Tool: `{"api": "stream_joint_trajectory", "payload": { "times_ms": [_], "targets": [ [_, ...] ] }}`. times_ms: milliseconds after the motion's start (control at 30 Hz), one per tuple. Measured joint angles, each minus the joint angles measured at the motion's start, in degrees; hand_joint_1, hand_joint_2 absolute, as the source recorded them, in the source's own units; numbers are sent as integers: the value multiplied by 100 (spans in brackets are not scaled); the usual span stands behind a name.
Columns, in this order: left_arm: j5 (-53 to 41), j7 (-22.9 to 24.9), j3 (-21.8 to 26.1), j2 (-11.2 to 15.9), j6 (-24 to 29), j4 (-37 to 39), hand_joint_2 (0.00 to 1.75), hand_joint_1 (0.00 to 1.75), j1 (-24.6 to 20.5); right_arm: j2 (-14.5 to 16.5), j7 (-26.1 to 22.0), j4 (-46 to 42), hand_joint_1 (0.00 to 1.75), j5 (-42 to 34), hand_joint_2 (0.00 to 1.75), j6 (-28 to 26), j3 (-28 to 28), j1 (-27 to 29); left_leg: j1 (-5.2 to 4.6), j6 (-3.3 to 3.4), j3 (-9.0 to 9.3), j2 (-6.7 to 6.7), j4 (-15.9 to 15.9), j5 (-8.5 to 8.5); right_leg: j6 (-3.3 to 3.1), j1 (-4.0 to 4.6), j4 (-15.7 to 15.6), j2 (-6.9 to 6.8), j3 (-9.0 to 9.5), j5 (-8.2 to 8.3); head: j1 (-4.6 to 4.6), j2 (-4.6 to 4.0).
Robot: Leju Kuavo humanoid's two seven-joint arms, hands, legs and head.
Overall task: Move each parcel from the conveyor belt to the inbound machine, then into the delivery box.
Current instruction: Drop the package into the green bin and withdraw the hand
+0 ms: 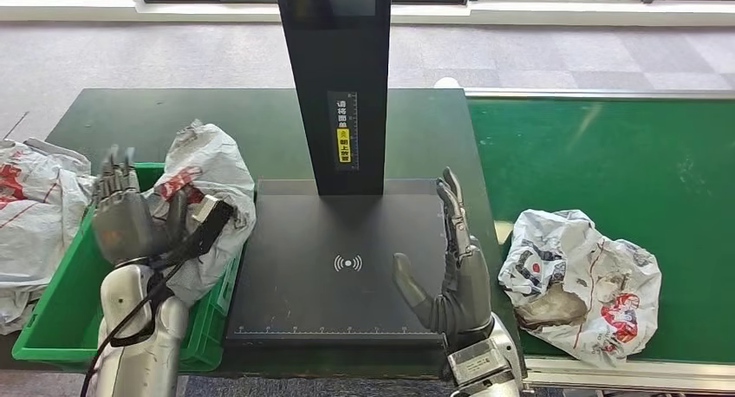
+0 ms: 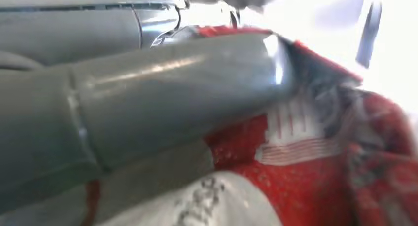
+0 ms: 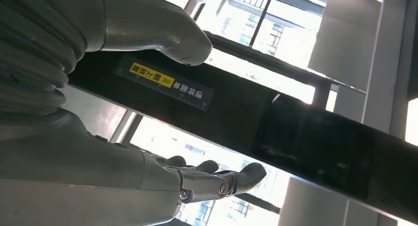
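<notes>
Up over the right part of the inbound machine's black plate, the right hand stands with fingers straight and apart, thumb out to the side, holding nothing. Its wrist view looks past the thumb at the machine's upright column. Left of the machine, the left hand is raised above the green delivery box, fingers extended, its thumb against a white-and-red parcel lying in the box. It is not gripping that parcel. Right of the machine, another parcel lies on the green conveyor belt.
</notes>
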Motion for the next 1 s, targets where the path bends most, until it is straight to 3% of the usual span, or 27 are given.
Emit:
{"api": "stream_joint_trajectory", "payload": {
  "times_ms": [67, 167, 333, 733, 1000],
  "targets": [
    [-15, 467, -542, 312, -814, 20, 0, 0, -104, 2, 1, 1, 0, 32, 175, 53, -69, 5, 1, -2, -2, 1, 0, 1, -1, 4, 0, 1, -1, 2, 1, 0],
    [-18, 715, -1166, 746, -1559, 59, 0, 0, -328, 20, 1, 4, 0, 55, 175, 124, -169, 1, 1, -3, -2, 3, 0, 3, -2, 5, 1, 2, 2, 3, 1, 0],
    [-22, 749, -1641, 1248, -1870, 174, 0, 0, -459, 43, 2, 40, 0, 59, 175, 126, -236, -3, 1, -4, 0, 13, 0, 3, -7, 7, 3, 12, -1, 5, 1, 0],
    [-22, 125, -1644, 2115, -2342, 225, 0, 0, -352, 43, 1, 89, 0, 26, 175, 3, -274, 55, 2, -11, -2, 15, -2, 3, -13, 11, 5, 18, -4, 1, 1, 0],
    [-22, 134, -1319, 2407, -2341, -124, 0, 0, -61, 43, 2, 93, 0, 39, 175, -13, -297, 69, 2, -12, -2, 19, -2, 2, -13, 10, 7, 21, -5, 1, 1, 0]
  ]
}}
